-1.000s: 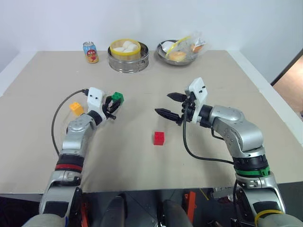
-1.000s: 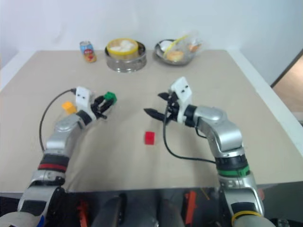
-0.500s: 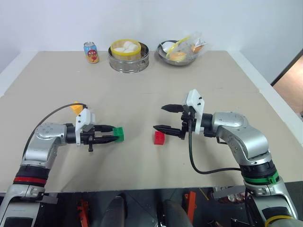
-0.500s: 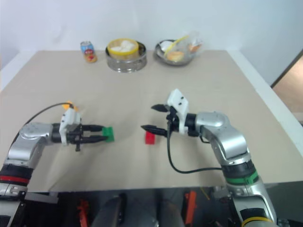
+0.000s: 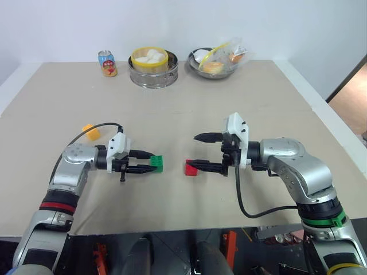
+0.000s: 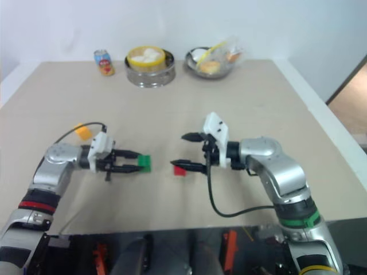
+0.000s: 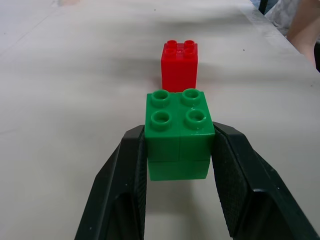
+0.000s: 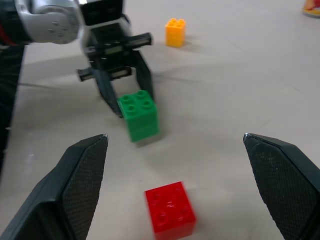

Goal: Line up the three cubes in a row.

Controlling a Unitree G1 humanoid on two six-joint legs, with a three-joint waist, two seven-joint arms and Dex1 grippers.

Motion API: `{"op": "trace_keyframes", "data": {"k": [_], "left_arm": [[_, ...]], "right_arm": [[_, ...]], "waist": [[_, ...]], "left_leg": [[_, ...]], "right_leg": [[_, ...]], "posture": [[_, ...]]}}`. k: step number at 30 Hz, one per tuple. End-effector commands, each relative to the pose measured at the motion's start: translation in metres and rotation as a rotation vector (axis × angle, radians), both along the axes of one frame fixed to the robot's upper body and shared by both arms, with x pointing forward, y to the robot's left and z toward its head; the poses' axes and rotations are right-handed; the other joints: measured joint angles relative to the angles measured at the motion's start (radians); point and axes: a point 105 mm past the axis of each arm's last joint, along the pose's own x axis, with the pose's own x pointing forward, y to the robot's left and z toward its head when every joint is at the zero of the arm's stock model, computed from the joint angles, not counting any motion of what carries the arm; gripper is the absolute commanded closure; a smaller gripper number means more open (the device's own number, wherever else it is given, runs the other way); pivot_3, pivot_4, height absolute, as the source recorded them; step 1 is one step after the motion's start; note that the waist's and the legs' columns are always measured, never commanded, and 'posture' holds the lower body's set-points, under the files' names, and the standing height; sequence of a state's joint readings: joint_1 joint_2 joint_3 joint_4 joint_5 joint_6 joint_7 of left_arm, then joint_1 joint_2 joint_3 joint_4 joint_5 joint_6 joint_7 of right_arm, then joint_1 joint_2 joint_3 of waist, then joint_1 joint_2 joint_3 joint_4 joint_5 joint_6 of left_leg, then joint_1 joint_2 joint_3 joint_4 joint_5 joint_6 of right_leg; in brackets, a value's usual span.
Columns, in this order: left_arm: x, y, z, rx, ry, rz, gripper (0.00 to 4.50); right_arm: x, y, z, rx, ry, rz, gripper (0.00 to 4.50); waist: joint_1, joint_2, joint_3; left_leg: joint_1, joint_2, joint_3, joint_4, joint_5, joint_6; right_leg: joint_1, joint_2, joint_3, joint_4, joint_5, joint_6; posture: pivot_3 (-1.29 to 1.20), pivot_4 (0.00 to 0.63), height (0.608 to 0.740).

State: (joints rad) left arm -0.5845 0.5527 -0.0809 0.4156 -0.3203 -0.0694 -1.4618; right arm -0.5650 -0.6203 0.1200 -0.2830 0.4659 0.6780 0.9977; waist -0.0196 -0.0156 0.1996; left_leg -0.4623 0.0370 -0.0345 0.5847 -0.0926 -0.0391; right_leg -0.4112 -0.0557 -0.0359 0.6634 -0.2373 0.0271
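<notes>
Green cube (image 7: 179, 132) is clamped between our left gripper (image 5: 152, 162) fingers, studs up, one black pad on each side face. The gripper points level toward table centre, and the cube sits low over the tabletop; we can't tell if it touches. Our right gripper (image 5: 195, 151) faces it from the other side, fingers spread wide and holding nothing. The red cube (image 5: 191, 168) stands on the table close by the right gripper's lower fingertip; in the right wrist view it lies between the two spread fingers, studs up. Green and red are near each other with a gap between, roughly on one line across the table. The orange-yellow cube (image 5: 90, 130) sits apart, further back and on our left, beside the left arm's black cable (image 5: 103, 126). At the far edge of the beige table (image 5: 183, 103): a drink can (image 5: 107, 63), a metal steamer (image 5: 152, 66) with white buns, and a metal bowl (image 5: 213, 63) holding bagged food.
</notes>
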Motion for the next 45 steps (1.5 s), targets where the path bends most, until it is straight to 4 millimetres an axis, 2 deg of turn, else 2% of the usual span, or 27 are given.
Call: {"op": "trace_keyframes", "data": {"k": [1,28,30,36,37,43,45], "left_arm": [[0.003,-0.006,0.008,-0.002,-0.042,-0.018,3.22],[0.007,-0.008,-0.002,0.072,-0.009,-0.051,3.22],[0.008,-0.008,0.0,0.072,-0.012,-0.049,2.17],[0.01,-0.004,0.007,0.078,-0.044,-0.036,0.18],[0.009,-0.003,0.01,0.079,-0.049,-0.033,0.05],[0.0,0.016,0.032,0.046,-0.003,0.035,0.05],[0.0,0.03,0.045,-0.007,0.036,0.133,0.05]], "right_arm": [[-0.008,0.004,0.008,-0.004,-0.049,0.05,0.0],[-0.011,0.008,0.004,-0.019,-0.096,0.086,0.0],[-0.011,0.008,0.003,-0.02,-0.098,0.085,0.0],[-0.01,0.008,0.003,-0.021,-0.101,0.084,0.0],[-0.01,0.008,0.003,-0.021,-0.101,0.084,0.0],[-0.01,0.008,0.004,-0.014,-0.104,0.079,0.0],[-0.01,0.008,0.006,0.0,-0.103,0.075,0.0]], "waist": [[0.0,0.0,0.0],[0.0,0.0,0.0],[0.0,0.0,0.0],[0.0,0.0,0.0],[0.0,0.0,0.0],[-0.002,0.0,0.0],[-0.003,0.0,0.0]], "left_leg": [[0.0,0.0,0.0,0.0,0.0,0.0],[0.0,0.0,0.001,0.001,0.0,0.0],[0.0,0.0,0.001,0.001,0.0,0.0],[0.0,0.0,0.001,0.001,0.0,0.0],[0.0,0.0,0.001,0.001,0.0,0.0],[0.0,0.001,0.001,0.001,0.0,0.0],[0.0,0.001,0.001,0.001,0.0,0.0]], "right_leg": [[0.0,0.0,0.0,0.0,0.0,0.0],[0.0,0.0,0.001,0.0,0.0,0.0],[0.0,0.0,0.001,0.0,0.0,0.0],[0.0,0.0,0.001,0.0,0.0,0.0],[0.0,0.0,0.001,0.0,0.0,0.0],[0.0,0.0,0.001,0.0,0.0,0.0],[0.0,0.001,0.001,0.0,0.0,0.0]], "posture": [[0.0,0.15,0.74],[0.0,0.15,0.74],[0.0,0.15,0.74],[0.0,0.15,0.74],[0.0,0.15,0.74],[0.0,0.15,0.74],[0.0,0.15,0.74]]}}
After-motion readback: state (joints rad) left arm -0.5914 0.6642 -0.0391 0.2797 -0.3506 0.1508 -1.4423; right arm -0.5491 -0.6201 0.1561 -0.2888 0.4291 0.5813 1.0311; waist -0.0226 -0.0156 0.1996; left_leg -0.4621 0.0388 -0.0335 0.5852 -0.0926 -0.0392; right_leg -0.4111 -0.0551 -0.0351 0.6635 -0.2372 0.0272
